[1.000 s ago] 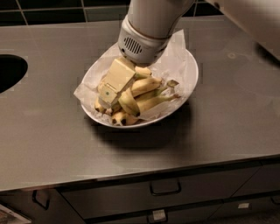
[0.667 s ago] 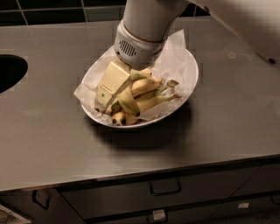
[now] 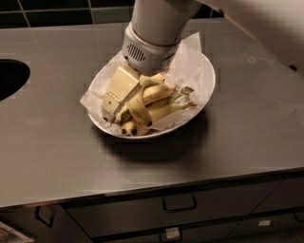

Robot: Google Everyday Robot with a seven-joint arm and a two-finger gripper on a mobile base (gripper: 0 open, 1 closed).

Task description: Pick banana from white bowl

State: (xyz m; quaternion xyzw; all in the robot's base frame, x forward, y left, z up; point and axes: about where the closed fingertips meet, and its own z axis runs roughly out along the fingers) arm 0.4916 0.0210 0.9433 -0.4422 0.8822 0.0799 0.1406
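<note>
**Pincer high at the bowl, around the bunch**

Compared with a second ago, the robot's grey, vented wrist housing [image 3: 146,50] has slid a little toward the left edge of the view. The cream, block-shaped pincer [image 3: 115,108] below it now sits slightly lower and nearer the bowl's left rim. The fruit has hardly shifted between the two moments.

The strongly curved, greenish-yellow banana with a dark tip [image 3: 137,108] lies inside the wide, shallow, oval white bowl [image 3: 209,89], on the left side of the heap. It arcs from near the wrist housing down toward the near rim. The pincer's visible cream block lies just to its left and touches it. The other side is hidden behind the fruit, so I cannot tell whether the pincer is clenched on the banana or released. The straighter, paler yellow bananas [image 3: 165,109] lie just to the right, their stems pointing toward the bowl's right side. Crumpled white paper [image 3: 189,53] lines the bowl and sticks up past its far rim.

The bowl rests near the middle of a dull grey metal worktop [image 3: 57,152]. A dark round opening [image 3: 9,78] is cut into its left side. Dark tiles [image 3: 57,7] run along the back wall, and grey drawers with handles [image 3: 179,205] sit below the front edge.
</note>
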